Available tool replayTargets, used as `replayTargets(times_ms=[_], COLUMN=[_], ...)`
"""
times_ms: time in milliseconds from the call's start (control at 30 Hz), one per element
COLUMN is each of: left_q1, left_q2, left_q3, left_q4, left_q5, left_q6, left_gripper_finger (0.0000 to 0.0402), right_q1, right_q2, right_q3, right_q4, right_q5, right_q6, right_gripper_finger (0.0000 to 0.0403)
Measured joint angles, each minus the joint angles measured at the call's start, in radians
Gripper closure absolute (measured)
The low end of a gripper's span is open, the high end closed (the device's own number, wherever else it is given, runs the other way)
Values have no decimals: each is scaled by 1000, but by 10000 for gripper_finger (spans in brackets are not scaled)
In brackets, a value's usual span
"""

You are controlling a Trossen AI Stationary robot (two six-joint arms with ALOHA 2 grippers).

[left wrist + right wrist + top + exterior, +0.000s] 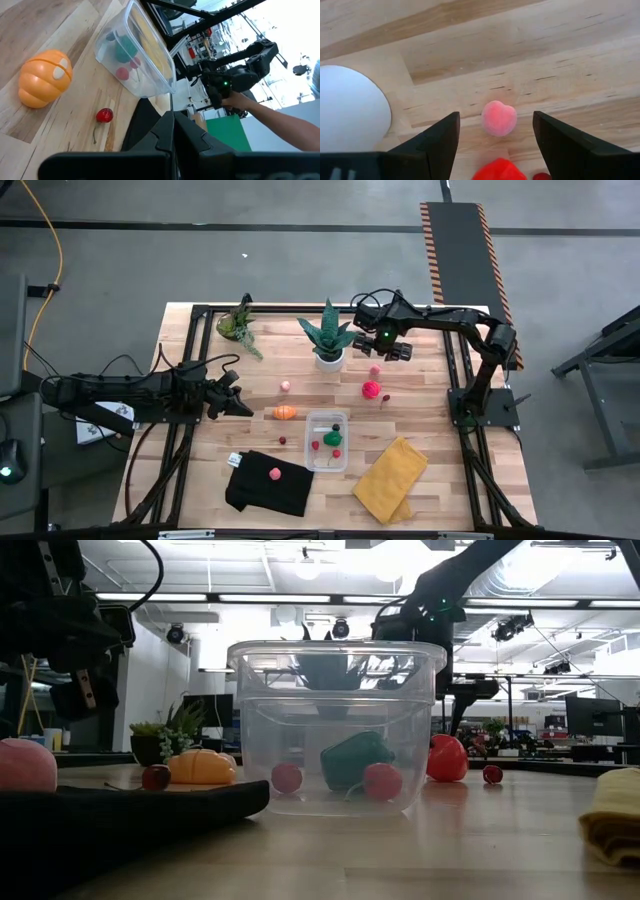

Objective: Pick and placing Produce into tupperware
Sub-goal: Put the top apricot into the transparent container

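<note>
Two arms in view. Right gripper [378,347] hangs over the far side of the table [440,480], just beside the white pot [329,360] of the spiky plant [328,330]; jaws open, nothing between them. Its wrist view shows a pink peach [499,118] on the wood between the two fingers [436,137], with the pot at one side and a red piece [499,170] nearer the camera. From above, that peach [374,370] sits just below the gripper, with the red piece [372,389] next to it and a tiny dark red cherry [386,398] beside that. Left gripper [238,402] is low over the table's left side, jaws closed, holding nothing, pointing toward the orange piece [285,412]. Tub [341,462] stands mid-table, upright, lid off, between the black cloth [290,495] and the yellow cloth [390,480]. Inside it: a green piece [333,436], a dark piece [336,426], and small red ones [337,452]. Low view shows the green one [355,757] and two small reds [383,780] resting on the tub floor. Still outside: the orange piece, a small pink one [285,386] further back, a dark red cherry [282,440] near the tub's left wall, and a pink piece [274,473] lying on the black cloth. Second plant [238,323] sits at the far left corner.
</note>
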Motion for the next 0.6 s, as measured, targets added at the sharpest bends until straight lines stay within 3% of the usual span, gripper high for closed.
replayTargets(times_ms=[600], left_q1=[0], left_q2=[0], left_q3=[0], left_q4=[0], left_q5=[3], left_q6=[1], left_gripper_finger=[401], right_q1=[0], right_q2=[1], right_q3=[0], right_q4=[-31], right_q5=[-22], right_q6=[-5], right_gripper_finger=[160])
